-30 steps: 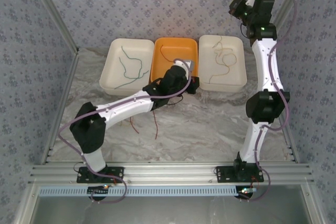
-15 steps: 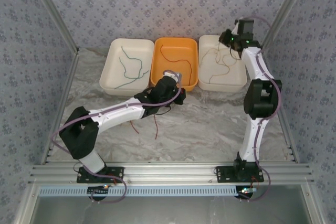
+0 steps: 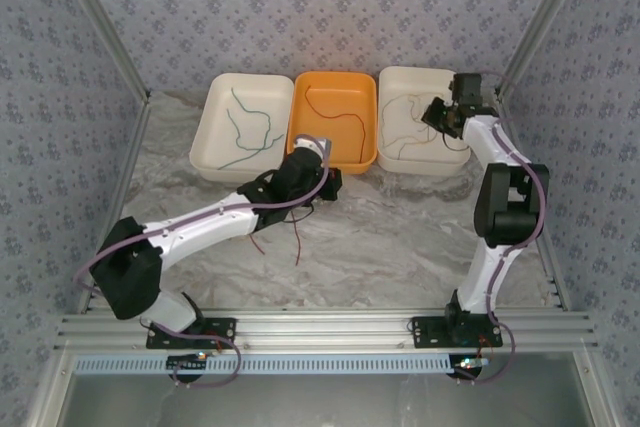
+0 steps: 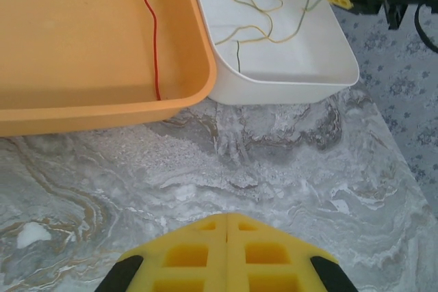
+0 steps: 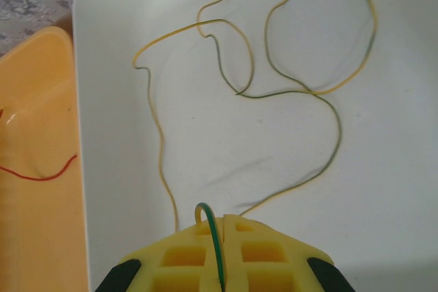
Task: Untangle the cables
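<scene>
A thin green cable curls in the left white tray. A red cable lies in the orange tray. A yellow-green cable loops in the right white tray. My right gripper hangs low over that tray and is shut on a green-yellow cable, which arches out between its pads. My left gripper is shut with nothing in it, above the marble just in front of the orange tray. Two more red cables lie on the table under the left arm.
The three trays stand side by side at the back of the marble table. Patterned walls close in the back and both sides. The left arm stretches diagonally across the left half of the table.
The right arm has swung down from high at the back until its gripper is low over the right white tray. The left gripper has drawn back from over the orange tray to its front edge.
</scene>
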{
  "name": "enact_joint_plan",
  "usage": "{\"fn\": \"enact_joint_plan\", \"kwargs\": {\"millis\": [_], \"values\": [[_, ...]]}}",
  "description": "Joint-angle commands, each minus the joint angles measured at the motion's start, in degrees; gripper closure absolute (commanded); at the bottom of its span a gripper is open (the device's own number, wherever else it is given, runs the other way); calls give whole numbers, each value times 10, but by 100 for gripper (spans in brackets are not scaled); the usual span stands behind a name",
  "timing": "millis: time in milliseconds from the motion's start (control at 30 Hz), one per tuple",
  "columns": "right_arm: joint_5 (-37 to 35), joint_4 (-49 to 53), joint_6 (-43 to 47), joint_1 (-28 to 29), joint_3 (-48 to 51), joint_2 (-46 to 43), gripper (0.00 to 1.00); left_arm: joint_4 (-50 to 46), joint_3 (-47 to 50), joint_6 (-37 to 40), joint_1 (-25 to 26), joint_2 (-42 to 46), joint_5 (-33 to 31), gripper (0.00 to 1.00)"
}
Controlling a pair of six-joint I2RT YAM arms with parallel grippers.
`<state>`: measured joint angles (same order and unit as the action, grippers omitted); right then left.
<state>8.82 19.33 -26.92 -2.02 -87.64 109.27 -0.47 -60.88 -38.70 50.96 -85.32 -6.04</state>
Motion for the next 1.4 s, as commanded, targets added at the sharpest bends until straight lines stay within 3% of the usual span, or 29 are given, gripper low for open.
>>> {"fn": "enact_joint_plan", "kwargs": {"millis": [0, 167, 433, 700, 733, 867, 1033, 1100, 1200, 1367], "values": [[-63, 43, 22, -2, 15, -24, 100, -23, 11, -7, -2, 34, -27, 99], [-104, 82, 28, -10, 12, -17, 97, -60, 22, -21, -1, 66, -51, 96], [-118, 94, 30, -11, 9, -46, 54, -167, 64, -60, -18, 169, -110, 86], [-148, 90, 35, 42, 37, -181, 47, -324, 157, -136, -106, 341, -149, 76], [-155, 87, 36, 55, 49, -205, 48, -346, 169, -150, -118, 362, -156, 68], [-174, 49, 30, 170, 149, -323, 52, -414, 233, -196, -196, 443, -133, 51], [-152, -22, -3, 392, 306, -397, 52, -347, 321, -183, -319, 461, 20, 47], [-168, -28, -17, 489, 328, -368, 51, -335, 336, -172, -340, 434, 45, 45], [-208, -15, -19, 587, 302, -268, 50, -307, 356, -170, -343, 413, 58, 44], [-238, 3, -3, 617, 199, -99, 48, -278, 370, -183, -341, 423, 72, 41]]}}
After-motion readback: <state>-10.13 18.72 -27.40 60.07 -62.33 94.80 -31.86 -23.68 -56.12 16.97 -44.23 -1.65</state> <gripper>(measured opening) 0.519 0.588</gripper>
